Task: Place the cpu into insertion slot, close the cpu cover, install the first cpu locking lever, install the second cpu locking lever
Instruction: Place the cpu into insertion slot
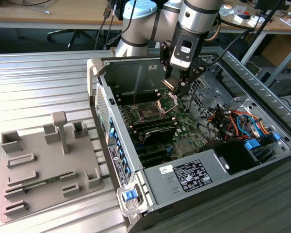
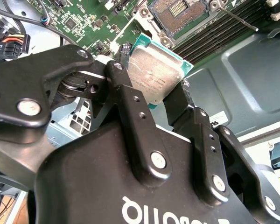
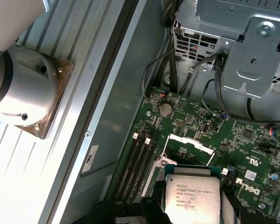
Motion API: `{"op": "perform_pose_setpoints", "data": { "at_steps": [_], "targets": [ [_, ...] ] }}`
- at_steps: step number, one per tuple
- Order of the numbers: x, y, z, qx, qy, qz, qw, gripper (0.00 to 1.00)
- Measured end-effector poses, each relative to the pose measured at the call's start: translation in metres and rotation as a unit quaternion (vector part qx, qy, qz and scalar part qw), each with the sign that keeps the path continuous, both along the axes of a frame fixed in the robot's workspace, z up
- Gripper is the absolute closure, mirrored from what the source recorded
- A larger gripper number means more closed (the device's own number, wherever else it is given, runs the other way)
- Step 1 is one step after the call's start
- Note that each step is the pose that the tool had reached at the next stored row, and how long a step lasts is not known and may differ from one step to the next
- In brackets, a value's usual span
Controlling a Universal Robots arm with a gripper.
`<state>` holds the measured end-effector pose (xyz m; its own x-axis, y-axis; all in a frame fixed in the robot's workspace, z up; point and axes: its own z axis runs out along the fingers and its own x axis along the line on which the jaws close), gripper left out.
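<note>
My gripper (image 1: 177, 89) hangs inside the open computer case, shut on the cpu (image 2: 155, 77). The chip's silvery top faces the camera in both wrist views, and its green edge shows between the black fingers (image 2: 123, 93). In the first wrist view the cpu (image 3: 192, 196) hovers just above the motherboard, close to the open insertion slot (image 2: 179, 10). The cpu cover (image 1: 167, 101) stands tilted up beside the socket (image 1: 148, 113), and its silvery frame (image 3: 189, 145) shows beyond the chip. A thin locking lever (image 2: 238, 19) sticks out next to the socket.
A grey fixture plate (image 1: 43, 165) with several holders lies at the exterior view's left. The case wall (image 1: 99, 97) rises beside the board. Coloured cables (image 1: 233, 119), a drive cage (image 3: 252, 51), memory slots (image 3: 140, 156) and the power supply (image 1: 189, 177) crowd the case.
</note>
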<state>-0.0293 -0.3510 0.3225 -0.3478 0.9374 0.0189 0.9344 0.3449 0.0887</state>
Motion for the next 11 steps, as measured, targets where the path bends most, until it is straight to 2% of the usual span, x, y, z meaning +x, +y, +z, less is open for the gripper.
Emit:
{"op": "perform_pose_setpoints", "data": {
  "at_steps": [11],
  "targets": [
    [0.0,0.0,-0.0001,0.0,0.0,-0.01,0.99995,0.45]
  ]
}}
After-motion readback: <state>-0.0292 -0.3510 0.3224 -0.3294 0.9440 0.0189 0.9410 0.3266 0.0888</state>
